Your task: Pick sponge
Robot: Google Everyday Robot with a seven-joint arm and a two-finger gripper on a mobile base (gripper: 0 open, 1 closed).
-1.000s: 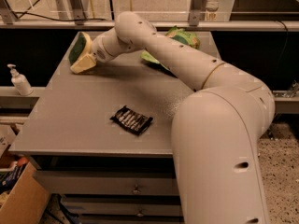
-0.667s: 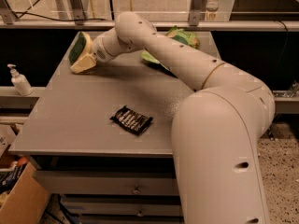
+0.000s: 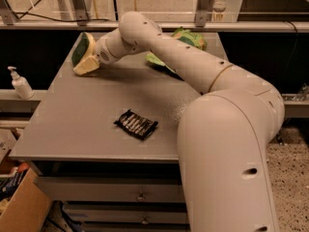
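The sponge (image 3: 80, 48) is at the far left corner of the grey table (image 3: 67, 124). It stands on edge and tilted, with its dark green scouring face turned to the left and pale yellow below it. My gripper (image 3: 88, 60) reaches across the table from the right and is shut on the sponge, just over the table top. Cream-yellow foam shows under the green face. The wrist hides the far side of the sponge.
A green snack pouch (image 3: 187, 39) lies at the far right of the table, partly behind my arm. A black packet (image 3: 136, 124) lies near the front middle. A soap pump bottle (image 3: 20, 83) stands on a ledge to the left. A cardboard box (image 3: 24, 207) sits on the floor at lower left.
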